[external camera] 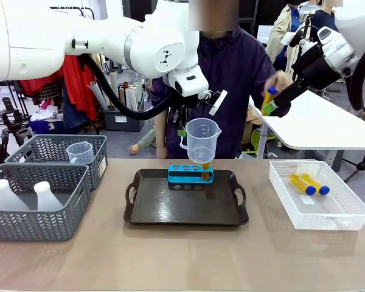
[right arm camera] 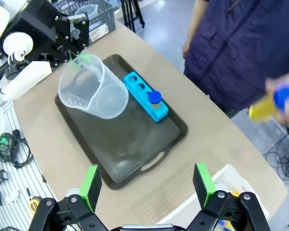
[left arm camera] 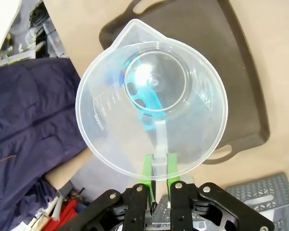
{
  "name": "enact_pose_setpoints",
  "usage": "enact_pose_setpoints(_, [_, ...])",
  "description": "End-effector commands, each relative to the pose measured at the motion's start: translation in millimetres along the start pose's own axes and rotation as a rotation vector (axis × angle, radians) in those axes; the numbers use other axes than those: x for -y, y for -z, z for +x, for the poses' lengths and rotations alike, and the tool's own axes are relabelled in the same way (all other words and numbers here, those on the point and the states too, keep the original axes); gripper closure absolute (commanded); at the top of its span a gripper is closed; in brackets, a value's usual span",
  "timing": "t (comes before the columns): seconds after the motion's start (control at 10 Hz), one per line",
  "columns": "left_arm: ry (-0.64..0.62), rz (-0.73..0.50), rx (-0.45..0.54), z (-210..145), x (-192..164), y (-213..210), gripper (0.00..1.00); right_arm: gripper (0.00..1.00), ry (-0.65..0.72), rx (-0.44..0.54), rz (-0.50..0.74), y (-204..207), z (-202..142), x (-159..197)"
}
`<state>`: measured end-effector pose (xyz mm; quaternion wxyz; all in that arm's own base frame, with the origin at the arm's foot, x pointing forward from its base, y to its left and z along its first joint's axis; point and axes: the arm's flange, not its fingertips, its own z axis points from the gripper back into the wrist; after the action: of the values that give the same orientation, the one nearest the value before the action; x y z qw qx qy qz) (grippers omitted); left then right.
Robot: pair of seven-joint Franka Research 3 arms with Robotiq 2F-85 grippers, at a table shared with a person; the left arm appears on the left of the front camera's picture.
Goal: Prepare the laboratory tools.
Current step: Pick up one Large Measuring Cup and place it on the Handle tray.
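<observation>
My left gripper (left arm camera: 159, 162) is shut on the handle of a clear measuring beaker (left arm camera: 151, 103) (external camera: 203, 141), holding it upright in the air above the rack. Below it a small blue rack (external camera: 190, 175) stands on the black tray (external camera: 164, 207), with one blue-capped tube of amber liquid (right arm camera: 155, 98) in an end hole. My right gripper (right arm camera: 147, 184) is open with nothing between its pads, raised at the far right (external camera: 274, 108). Close beside it a person's hand holds another amber tube (external camera: 269, 97), blurred in the right wrist view (right arm camera: 273, 103).
A white mesh basket (external camera: 347, 213) at the right holds two more tubes (external camera: 309, 184). Two grey baskets (external camera: 36, 226) at the left hold a second beaker (external camera: 80, 152) and two white flasks (external camera: 9, 196). The person stands at the table's far edge.
</observation>
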<state>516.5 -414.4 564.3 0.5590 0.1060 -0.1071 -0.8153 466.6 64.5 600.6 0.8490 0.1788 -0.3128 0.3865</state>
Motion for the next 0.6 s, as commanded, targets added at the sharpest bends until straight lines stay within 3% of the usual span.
enact_pose_setpoints(0.0, [-0.014, 0.013, -0.005, -5, 0, -8, 1.0, 0.0, -0.002, 0.012, 0.014, -2, 0, 1])
enact_pose_setpoints(0.4, [-0.007, 0.012, 0.003, -3, -3, -7, 1.0, 0.0, -0.002, 0.012, 0.014, -2, 0, 1])
enact_pose_setpoints(0.5, [0.039, -0.048, 0.039, 3, -9, 4, 1.0, 0.0, -0.002, 0.012, 0.014, -2, 0, 1])
